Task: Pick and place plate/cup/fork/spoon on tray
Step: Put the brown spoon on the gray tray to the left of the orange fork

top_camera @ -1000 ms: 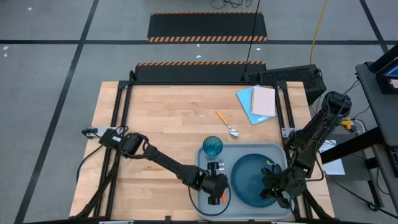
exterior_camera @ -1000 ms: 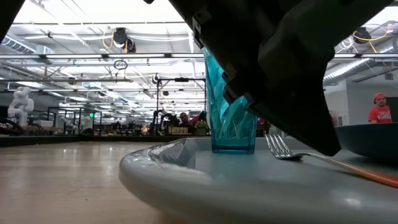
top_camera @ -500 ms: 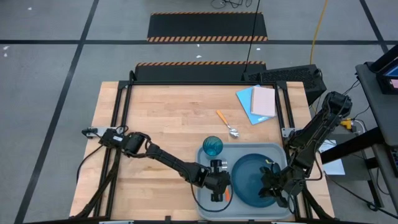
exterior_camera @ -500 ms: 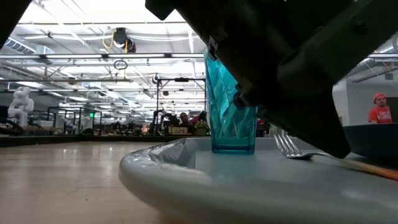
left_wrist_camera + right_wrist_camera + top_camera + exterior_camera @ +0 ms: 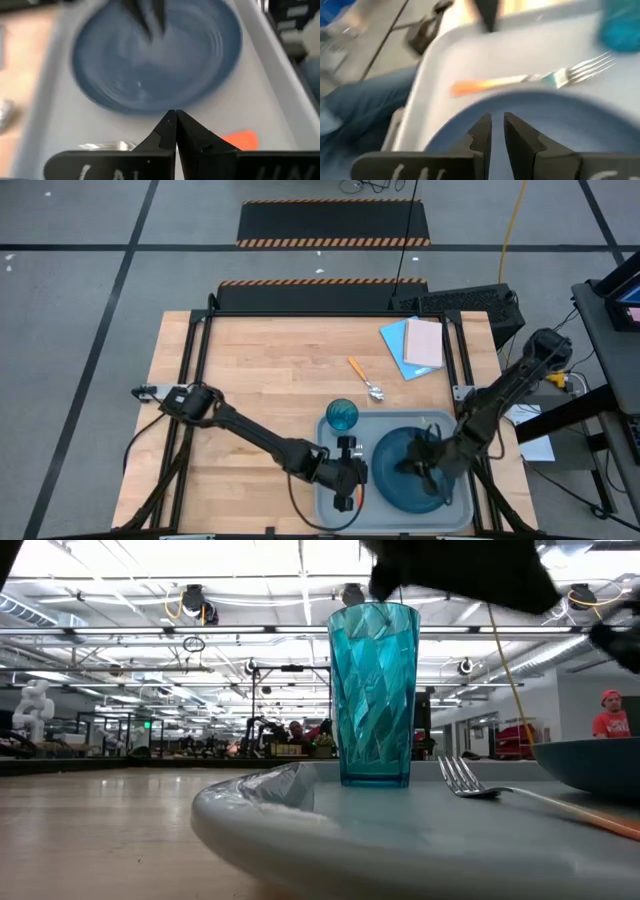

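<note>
The pale grey-blue tray point(image 5: 330, 442) lies at the table's near right. On it stand the teal cup point(image 5: 341, 416) point(image 5: 372, 690) and the dark blue plate point(image 5: 410, 472). The fork point(image 5: 535, 79) lies flat on the tray floor beside the plate, its tines point(image 5: 465, 778) toward the cup. My left gripper point(image 5: 171, 114) is shut and empty, raised above the fork point(image 5: 107, 146). My right gripper point(image 5: 497, 119) hovers over the plate point(image 5: 560, 125), its fingers almost together and empty. The spoon point(image 5: 366, 380) lies on the bare table beyond the tray.
A blue sheet and a pink sheet point(image 5: 415, 345) lie at the table's far right. The left half of the wooden table point(image 5: 250, 380) is bare. The tray floor between cup and fork is free.
My left gripper has risen off the tray, leaving the fork lying there; in the low view it has gone up out of the way of the cup. The fork's tines have slid slightly along the tray. My right gripper has gone from the plate's near right rim toward the table's left, over the plate.
</note>
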`<move>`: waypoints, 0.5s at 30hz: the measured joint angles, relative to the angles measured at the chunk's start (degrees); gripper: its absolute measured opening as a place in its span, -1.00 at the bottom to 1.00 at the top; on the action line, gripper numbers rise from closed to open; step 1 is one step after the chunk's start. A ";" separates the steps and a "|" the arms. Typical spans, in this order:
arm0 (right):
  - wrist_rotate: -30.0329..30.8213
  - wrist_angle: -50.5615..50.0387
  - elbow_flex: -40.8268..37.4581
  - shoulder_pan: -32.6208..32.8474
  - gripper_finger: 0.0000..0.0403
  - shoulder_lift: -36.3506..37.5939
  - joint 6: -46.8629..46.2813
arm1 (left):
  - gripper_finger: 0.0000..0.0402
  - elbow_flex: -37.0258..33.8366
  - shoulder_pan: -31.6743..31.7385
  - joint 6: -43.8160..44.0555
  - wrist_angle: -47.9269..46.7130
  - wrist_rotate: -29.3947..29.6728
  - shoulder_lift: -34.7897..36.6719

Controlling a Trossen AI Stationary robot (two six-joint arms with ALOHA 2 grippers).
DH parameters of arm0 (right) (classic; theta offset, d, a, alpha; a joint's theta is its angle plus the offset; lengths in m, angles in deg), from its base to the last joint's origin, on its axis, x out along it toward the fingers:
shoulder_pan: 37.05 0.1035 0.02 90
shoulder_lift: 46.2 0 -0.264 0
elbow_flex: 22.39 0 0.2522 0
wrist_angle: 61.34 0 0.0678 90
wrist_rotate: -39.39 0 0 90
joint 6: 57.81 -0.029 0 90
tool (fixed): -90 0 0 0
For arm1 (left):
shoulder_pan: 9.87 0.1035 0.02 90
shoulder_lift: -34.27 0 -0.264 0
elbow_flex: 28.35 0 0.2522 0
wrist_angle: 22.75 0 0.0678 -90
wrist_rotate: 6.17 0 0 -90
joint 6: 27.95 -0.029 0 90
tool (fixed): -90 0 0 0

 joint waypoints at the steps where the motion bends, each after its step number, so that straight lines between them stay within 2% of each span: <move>1: 0.37 -0.19 0.00 -1.84 -0.79 0.62 1.08 | -0.97 0.02 0.03 -0.63 0.05 0.70 1.01; 10: 10.12 -8.71 -0.01 -16.98 -0.79 3.73 9.30 | -0.97 0.00 -0.40 -6.04 -6.84 8.97 9.03; 15: 10.35 -8.61 0.00 -25.44 -0.79 3.57 17.02 | -0.97 -0.05 0.13 -8.27 -11.79 12.82 13.55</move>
